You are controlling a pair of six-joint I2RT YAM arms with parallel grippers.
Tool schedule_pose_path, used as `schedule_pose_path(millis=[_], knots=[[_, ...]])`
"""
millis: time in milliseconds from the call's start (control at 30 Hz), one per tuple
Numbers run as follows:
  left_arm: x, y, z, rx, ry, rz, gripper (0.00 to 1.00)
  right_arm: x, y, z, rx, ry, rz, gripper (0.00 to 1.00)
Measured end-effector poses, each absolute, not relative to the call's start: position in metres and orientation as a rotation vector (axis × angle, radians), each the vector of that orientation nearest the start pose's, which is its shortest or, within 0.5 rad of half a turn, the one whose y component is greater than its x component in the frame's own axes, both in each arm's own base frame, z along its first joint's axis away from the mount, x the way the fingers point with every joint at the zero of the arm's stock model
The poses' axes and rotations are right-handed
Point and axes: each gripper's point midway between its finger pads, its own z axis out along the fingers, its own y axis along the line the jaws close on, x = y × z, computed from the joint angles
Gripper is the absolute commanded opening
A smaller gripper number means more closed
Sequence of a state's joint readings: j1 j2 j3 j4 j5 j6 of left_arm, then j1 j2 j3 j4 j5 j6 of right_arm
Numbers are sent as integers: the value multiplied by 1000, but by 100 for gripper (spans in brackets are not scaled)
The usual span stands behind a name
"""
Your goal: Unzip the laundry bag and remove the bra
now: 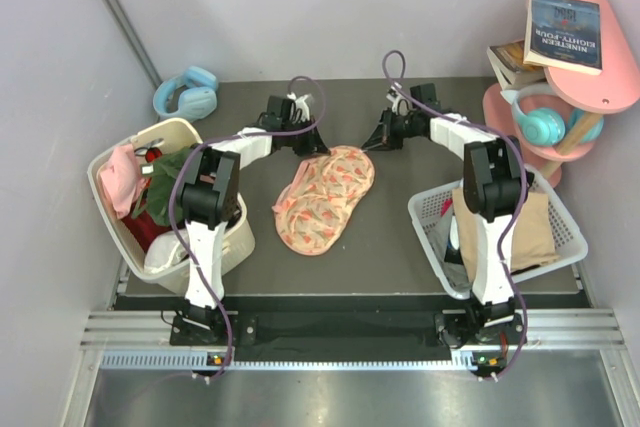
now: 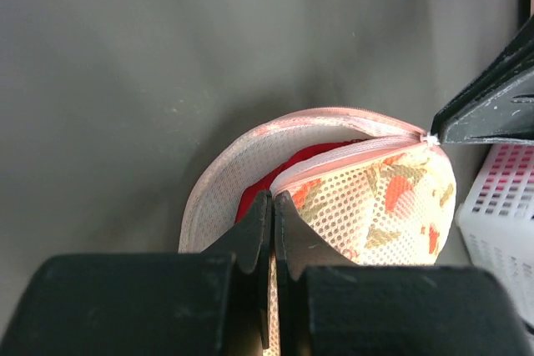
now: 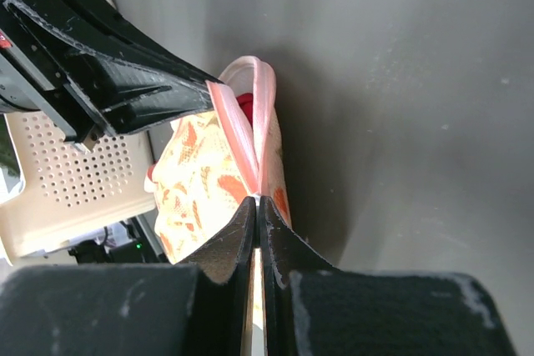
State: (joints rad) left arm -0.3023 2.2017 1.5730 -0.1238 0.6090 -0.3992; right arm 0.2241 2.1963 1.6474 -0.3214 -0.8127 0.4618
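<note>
The rim of the cream-peach mesh laundry bag [image 1: 325,197] is pinched by the closed left claw [image 2: 273,199] and closed right claw [image 3: 256,203], the deep red fabric bra [image 2: 289,164] exposed between them.

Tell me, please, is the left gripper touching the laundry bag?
Touching: the left wrist view shows the left gripper shut on the laundry bag at its pink-trimmed edge.

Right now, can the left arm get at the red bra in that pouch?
Probably not yet: the left fingers are shut on the rim of the laundry bag, and the bra shows only through a narrow gap.
</note>
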Motion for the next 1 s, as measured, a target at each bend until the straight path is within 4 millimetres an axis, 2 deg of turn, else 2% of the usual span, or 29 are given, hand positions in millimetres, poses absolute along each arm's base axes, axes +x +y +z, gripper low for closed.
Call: schedule_pose_path(millis=[300, 567, 800, 1000], knots=[[490, -258, 77, -16, 2376, -972, 0, 469, 226, 87, -1, 2477, 1281, 0], [491, -236, 79, -227, 2373, -844, 0, 470, 223, 86, 48, 2487, 1284, 0], [497, -223, 76, -365, 2355, -762, 0, 451, 218, 69, 147, 2551, 1267, 0], [500, -221, 76, -425, 2346, -756, 0, 440, 218, 69, 179, 2546, 1261, 0]])
